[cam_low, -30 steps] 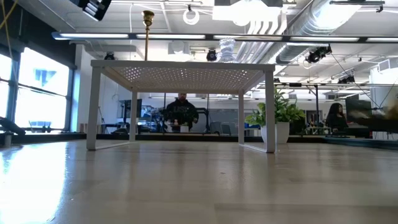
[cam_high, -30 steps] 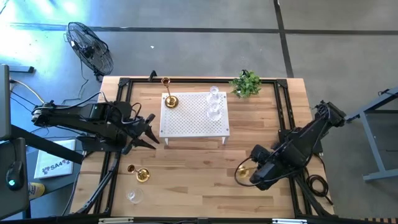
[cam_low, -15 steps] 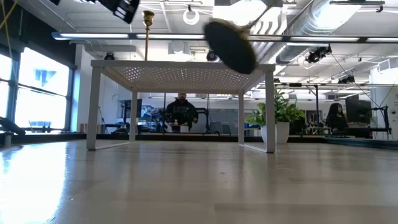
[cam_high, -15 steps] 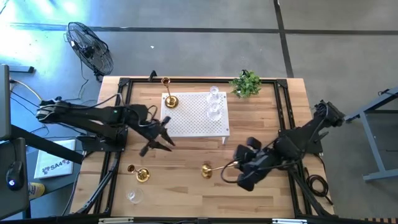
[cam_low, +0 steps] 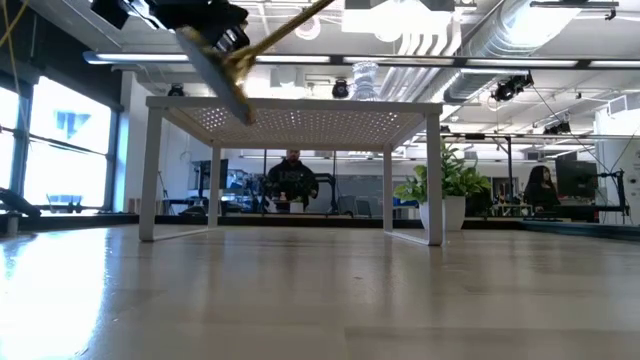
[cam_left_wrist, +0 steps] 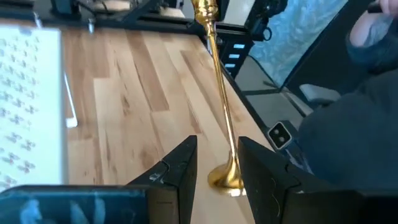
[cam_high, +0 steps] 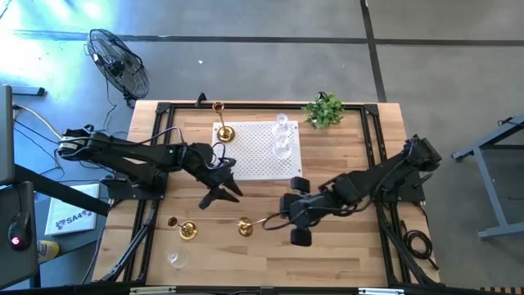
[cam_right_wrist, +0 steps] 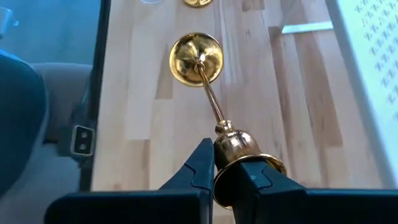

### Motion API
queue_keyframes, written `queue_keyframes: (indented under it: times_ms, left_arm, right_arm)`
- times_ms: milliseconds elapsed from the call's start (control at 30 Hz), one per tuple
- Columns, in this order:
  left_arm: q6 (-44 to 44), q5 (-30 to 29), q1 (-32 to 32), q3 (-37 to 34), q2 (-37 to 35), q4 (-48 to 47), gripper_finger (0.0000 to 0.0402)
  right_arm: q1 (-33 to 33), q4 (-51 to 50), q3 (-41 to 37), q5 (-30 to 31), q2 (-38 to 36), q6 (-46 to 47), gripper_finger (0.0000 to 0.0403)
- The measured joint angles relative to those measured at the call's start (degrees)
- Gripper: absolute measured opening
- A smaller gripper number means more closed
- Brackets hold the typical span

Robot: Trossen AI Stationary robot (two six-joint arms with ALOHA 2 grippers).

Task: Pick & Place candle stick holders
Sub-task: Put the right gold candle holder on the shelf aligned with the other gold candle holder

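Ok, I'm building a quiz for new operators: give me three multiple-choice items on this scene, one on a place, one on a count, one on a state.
1. The plant stands: A on the stand; B on the table, beside the stand; C on the floor.
2. Brass holders on the stand: A one; B three; C none.
3. The right gripper is: A open; B out of view; C shut on a tall holder.
Key: B, it stands on wood, right of the stand; A, only one stands there; C, its fingers clamp the cup end.
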Motion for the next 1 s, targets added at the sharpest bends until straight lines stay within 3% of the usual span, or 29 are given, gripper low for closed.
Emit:
queue_keyframes:
  times_ms: [233,467,700,1000]
  left_arm:
    - [-6.51,-0.17,-0.02,0.0,0.07,2.67,0.0113]
    - [-6.75,-0.12,-0.02,0.0,0.07,2.55,0.0113]
    - [-6.73,0.81,-0.83,0.0,0.07,2.38,0.0113]
    - [-6.7,0.06,-5.7,0.0,0.06,2.58,0.0113]
  right_arm:
    - [-2.56,6.24,0.0,4.67,1.12,-9.17,0.0014]
    - [-2.89,12.88,0.0,7.35,1.14,-17.39,0.0014]
    - [-2.97,13.78,0.0,10.01,1.15,-19.01,0.0014]
    - [-4.64,14.68,0.0,7.56,1.13,-18.96,0.0013]
